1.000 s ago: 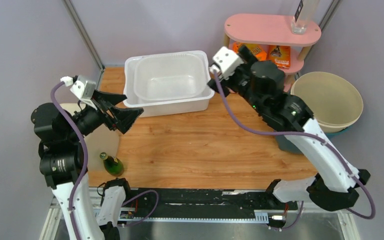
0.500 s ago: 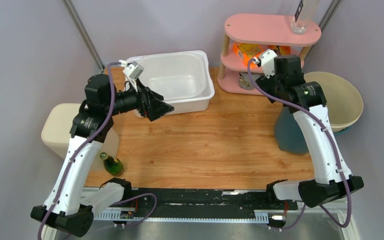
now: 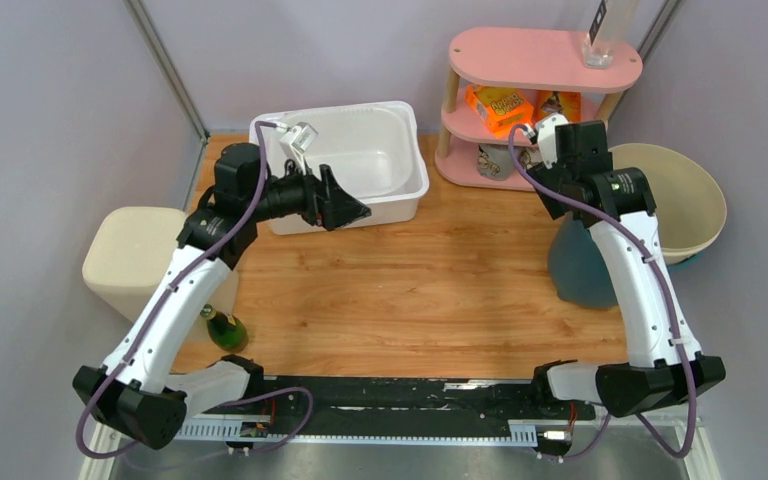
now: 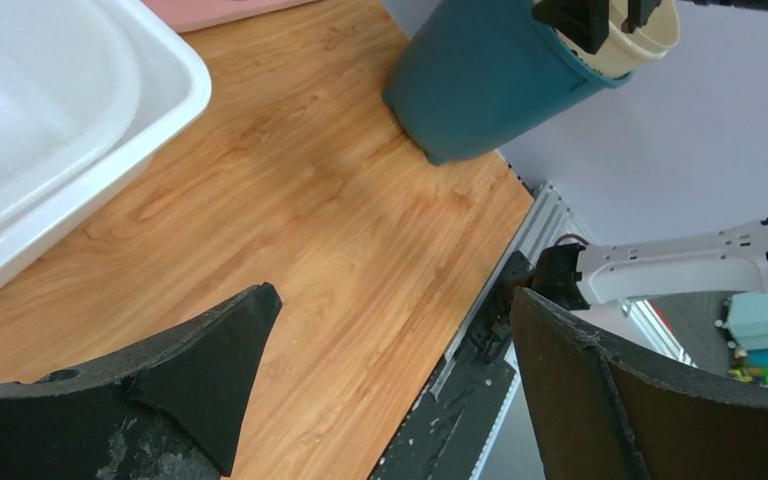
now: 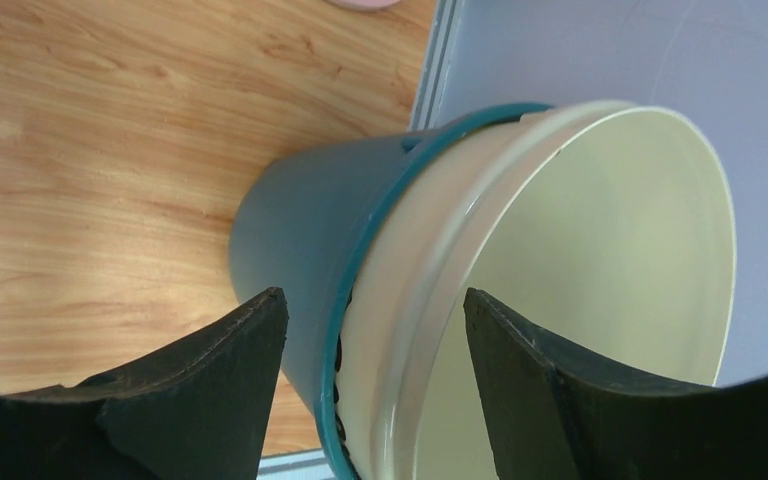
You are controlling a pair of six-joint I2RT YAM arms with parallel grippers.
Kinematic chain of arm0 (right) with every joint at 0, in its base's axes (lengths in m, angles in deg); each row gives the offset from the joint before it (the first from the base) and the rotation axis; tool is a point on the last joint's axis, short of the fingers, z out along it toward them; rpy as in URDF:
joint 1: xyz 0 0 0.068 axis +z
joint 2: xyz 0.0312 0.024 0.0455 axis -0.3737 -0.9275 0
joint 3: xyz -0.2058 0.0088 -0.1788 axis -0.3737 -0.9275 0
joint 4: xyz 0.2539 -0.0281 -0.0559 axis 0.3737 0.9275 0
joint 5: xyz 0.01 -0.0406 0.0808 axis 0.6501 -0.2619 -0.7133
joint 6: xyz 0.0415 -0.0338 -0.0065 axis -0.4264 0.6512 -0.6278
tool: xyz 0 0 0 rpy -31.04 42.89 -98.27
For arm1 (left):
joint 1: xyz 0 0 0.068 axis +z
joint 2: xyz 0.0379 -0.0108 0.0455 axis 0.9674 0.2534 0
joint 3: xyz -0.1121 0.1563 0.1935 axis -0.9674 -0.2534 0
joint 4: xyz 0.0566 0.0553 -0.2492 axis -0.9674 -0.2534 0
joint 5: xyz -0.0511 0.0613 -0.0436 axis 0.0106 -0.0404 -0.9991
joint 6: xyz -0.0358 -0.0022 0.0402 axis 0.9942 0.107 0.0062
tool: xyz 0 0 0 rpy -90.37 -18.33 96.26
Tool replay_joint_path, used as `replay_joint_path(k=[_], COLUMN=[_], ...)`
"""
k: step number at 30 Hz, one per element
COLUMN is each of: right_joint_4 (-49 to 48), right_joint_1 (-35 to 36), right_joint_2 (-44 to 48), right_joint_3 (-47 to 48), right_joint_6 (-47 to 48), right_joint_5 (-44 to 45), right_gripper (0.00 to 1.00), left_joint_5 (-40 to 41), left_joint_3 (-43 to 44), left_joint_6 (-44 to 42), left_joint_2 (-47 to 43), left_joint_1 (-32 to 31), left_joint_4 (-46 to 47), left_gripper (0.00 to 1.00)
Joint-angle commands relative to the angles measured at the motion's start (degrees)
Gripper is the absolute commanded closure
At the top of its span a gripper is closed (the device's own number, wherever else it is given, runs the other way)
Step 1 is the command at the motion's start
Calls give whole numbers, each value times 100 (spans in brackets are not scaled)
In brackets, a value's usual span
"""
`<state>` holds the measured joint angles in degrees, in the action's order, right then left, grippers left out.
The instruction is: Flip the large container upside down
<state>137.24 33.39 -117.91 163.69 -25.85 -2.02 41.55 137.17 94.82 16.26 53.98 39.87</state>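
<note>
- The white tub sits at the far side of the wooden surface, left of centre. It is upright, with its open side facing up.
- A second, rounder white tub appears to be nested inside it.
- The left claw hangs over the near rim of the tub and points to the right. Its fingers are spread wide and hold nothing.
- In the left wrist view the tub lies off to the far left, apart from both fingers, with bare wood between them.
- The right claw is raised at the right side, near the pink shelf. Its fingers are apart and nothing is clamped between them.
- In the right wrist view a teal bucket with a cream liner shows beyond the right claw's fingers, not touching them.
- The bucket stands at the right edge of the surface, well apart from the tub.
- Orange snack packs lie on the middle level of the shelf.
- A tall clear vessel stands on the top level of the shelf.
- A beige bin stands at the left edge of the surface.
- A green bottle stands just to the near right of the bin.
</note>
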Motion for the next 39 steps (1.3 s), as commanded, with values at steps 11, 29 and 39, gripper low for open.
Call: replay_joint_path(k=[11,29,39], right_joint_4=[407,1239,1035], right_joint_1=[-308,-291,-172], right_joint_2=[220,596,647], right_joint_3=[227,1589,1354], right_joint_6=[-383,-429,-561], right_joint_5=[-447,-2965,-3552], right_gripper=[71,100,100], left_joint_5=[134,-598,-454], left_joint_3=[626,1327,2448], left_joint_6=[333,1866,2815], left_joint_2=[1371,2899,4092], left_joint_1=[-739,-1987,-2425], left_joint_4=[531,2343,3365], left_gripper=[4,0,0])
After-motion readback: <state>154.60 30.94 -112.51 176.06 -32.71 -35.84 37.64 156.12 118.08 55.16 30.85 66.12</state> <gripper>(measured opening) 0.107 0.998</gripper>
